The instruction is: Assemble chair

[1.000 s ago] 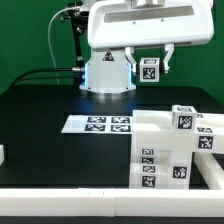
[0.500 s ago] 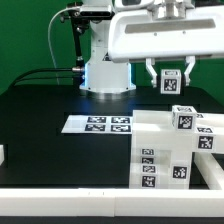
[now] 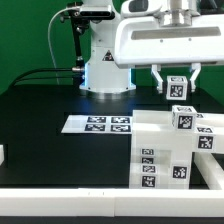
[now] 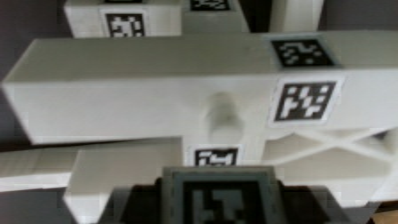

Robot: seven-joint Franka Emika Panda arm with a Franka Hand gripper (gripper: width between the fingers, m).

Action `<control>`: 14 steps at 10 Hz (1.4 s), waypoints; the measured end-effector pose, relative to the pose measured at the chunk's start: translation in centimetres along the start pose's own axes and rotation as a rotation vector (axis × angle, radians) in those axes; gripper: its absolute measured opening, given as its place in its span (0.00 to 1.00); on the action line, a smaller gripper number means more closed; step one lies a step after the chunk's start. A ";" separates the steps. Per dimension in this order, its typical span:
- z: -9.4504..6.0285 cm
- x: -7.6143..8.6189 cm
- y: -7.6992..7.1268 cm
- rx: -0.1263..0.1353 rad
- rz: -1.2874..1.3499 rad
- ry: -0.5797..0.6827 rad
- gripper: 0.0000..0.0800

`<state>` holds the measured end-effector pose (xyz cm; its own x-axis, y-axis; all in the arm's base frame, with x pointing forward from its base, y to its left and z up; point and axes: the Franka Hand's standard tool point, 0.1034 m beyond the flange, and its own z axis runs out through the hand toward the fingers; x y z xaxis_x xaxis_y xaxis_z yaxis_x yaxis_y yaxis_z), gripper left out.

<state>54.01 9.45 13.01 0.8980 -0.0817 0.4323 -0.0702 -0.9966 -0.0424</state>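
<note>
— Behind the black desk (image 3: 40,105) you had a green wall, and a white ledge ran along the desk's near edge. What else lay on that surface?

— You had the marker board (image 3: 98,124) flat near the middle, and a small white piece (image 3: 2,153) at the exterior view's left edge. The robot's base (image 3: 107,72) stood at the back, with black cables trailing off it toward the exterior view's left.

— And the chair?

— Your partly built chair (image 3: 170,145) sat on the desk at the exterior view's right, white blocks bearing black-and-white tags. Above it, off the surface, the end effector (image 3: 177,88) was clamped on a small tagged chair part (image 3: 178,87), one finger on each side.

— Did the wrist view agree?

— It did: you saw the tagged part (image 4: 217,198) between the fingers, with the chair's white pieces (image 4: 160,85) below it, blurred but plainly tagged.
</note>
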 end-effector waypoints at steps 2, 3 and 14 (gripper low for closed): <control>0.4 -0.5 -0.1 -0.004 -0.012 -0.005 0.35; 0.5 -0.8 0.1 -0.006 -0.014 -0.008 0.35; 1.6 -1.0 0.4 -0.020 -0.049 0.013 0.35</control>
<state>53.75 9.18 11.16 0.8948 -0.0330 0.4453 -0.0354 -0.9994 -0.0031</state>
